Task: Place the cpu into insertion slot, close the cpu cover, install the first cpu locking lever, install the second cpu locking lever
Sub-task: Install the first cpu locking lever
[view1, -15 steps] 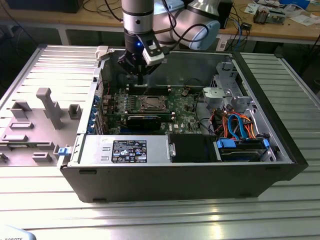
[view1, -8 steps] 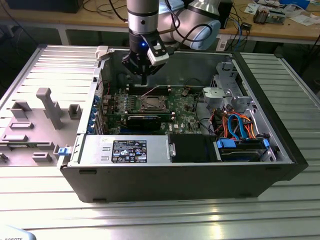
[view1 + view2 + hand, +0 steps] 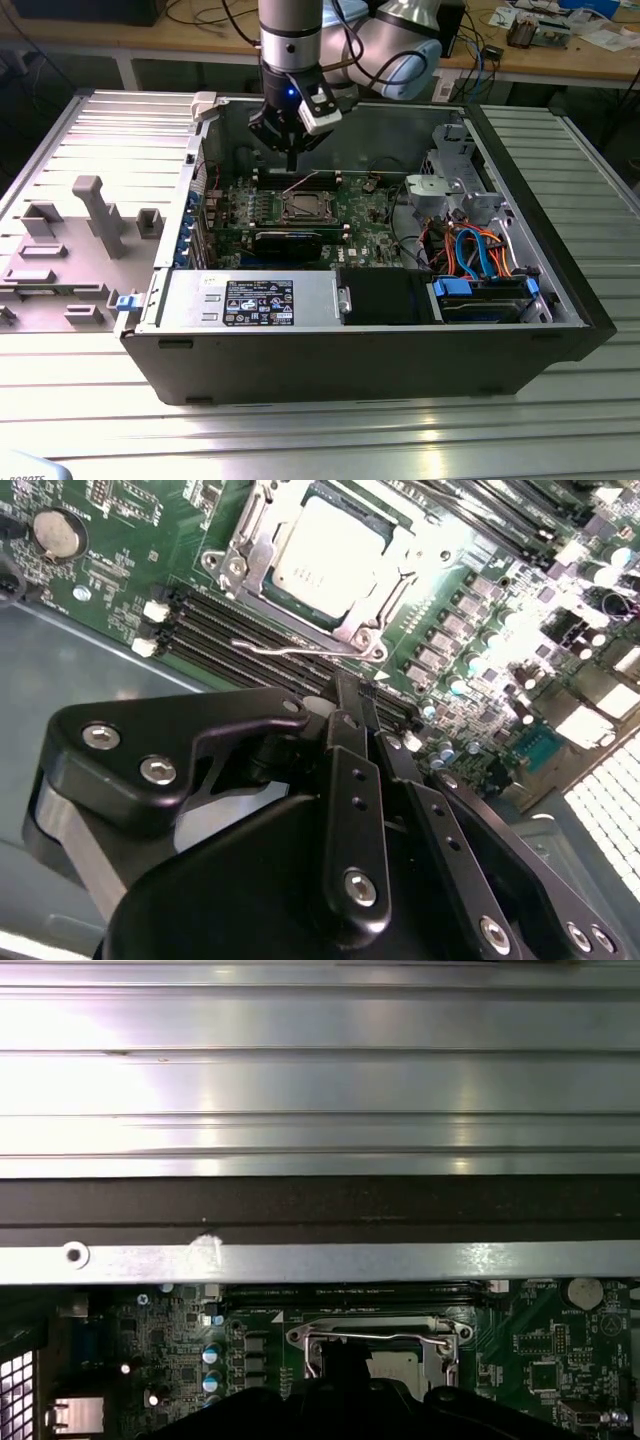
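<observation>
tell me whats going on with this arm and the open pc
A robot arm has its tool lowered into an open computer case, fingers shut on nothing, just above the motherboard beside the insertion slot. The cpu already sits in the slot, and the cpu cover lies down around it. A thin wire lever runs between the slot and the tool's tip; whether it is latched is unclear.

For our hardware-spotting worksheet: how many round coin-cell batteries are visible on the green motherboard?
1. The coin-cell battery sits at the edge of the motherboard, apart from the cpu; the gripper may hide others.
</observation>
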`<state>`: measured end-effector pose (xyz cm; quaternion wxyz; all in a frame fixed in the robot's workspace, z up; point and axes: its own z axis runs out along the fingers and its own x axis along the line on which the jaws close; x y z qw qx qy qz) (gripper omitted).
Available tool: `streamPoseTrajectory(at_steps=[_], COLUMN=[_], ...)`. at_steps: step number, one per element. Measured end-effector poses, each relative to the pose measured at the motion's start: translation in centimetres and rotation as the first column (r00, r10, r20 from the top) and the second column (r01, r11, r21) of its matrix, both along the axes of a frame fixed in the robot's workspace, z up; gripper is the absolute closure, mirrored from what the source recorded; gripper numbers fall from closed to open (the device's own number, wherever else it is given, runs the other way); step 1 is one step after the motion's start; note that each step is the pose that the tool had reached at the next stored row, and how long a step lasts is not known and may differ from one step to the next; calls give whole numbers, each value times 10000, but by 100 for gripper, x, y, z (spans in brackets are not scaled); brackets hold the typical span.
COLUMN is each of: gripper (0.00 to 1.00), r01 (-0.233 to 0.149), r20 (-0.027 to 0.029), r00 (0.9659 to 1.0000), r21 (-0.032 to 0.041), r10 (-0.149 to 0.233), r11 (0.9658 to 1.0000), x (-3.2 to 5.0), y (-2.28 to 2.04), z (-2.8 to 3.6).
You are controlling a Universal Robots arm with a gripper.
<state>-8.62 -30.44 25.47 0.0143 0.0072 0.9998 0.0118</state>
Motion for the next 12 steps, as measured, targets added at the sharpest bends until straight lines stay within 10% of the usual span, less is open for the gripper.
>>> streamPoseTrajectory(at_steps=[12], gripper=[89], r01=[-130], r20=[16], r00=[9999], r21=[0], r10=[130], r11=[9999], x=[67], y=[9], z=[-141])
